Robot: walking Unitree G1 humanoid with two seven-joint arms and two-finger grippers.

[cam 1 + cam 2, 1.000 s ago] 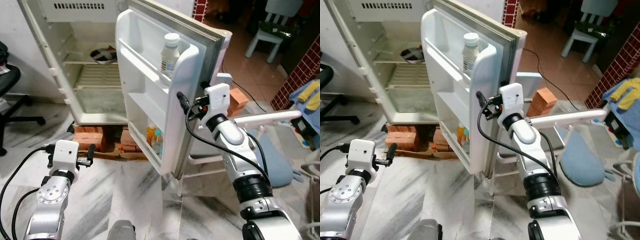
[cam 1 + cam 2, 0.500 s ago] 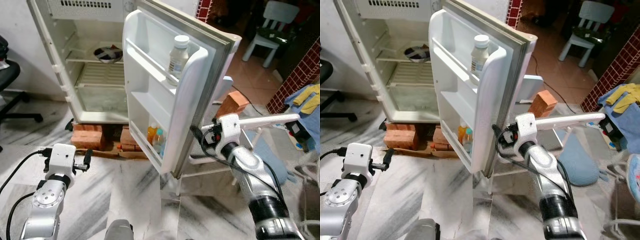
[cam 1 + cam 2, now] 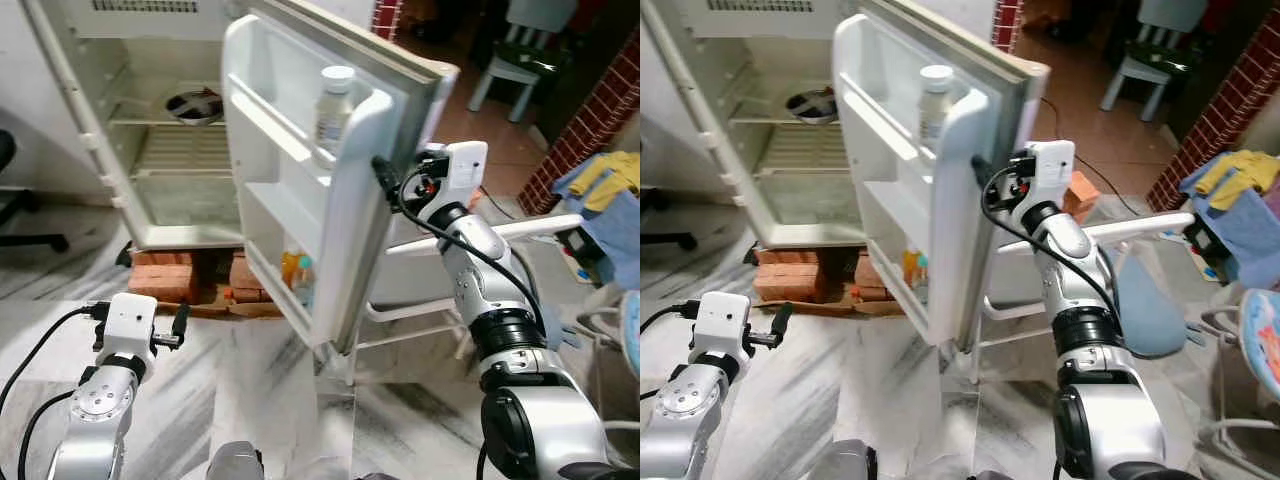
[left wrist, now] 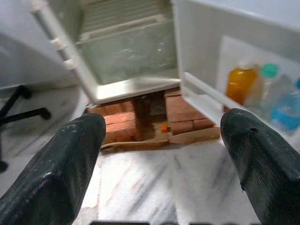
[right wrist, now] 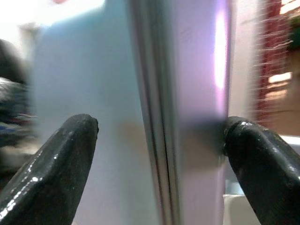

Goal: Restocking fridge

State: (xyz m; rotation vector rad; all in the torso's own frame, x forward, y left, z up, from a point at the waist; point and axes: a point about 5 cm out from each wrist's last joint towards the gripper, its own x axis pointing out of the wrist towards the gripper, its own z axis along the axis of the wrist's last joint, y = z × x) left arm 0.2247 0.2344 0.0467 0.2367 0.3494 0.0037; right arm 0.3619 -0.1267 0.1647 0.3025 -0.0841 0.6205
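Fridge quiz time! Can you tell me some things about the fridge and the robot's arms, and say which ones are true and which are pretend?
1. The fridge door is shut. False: it stands wide open.
2. A white bottle sits in the door's top shelf. True.
3. The right gripper is at the door's outer edge. True: its open fingers reach to either side of that edge.
4. The left gripper is holding an orange bottle. False: it is open and empty, well above the floor.
5. The fridge stands on bricks. True.
6. A bowl sits on the floor. False: it is on a shelf inside the fridge.
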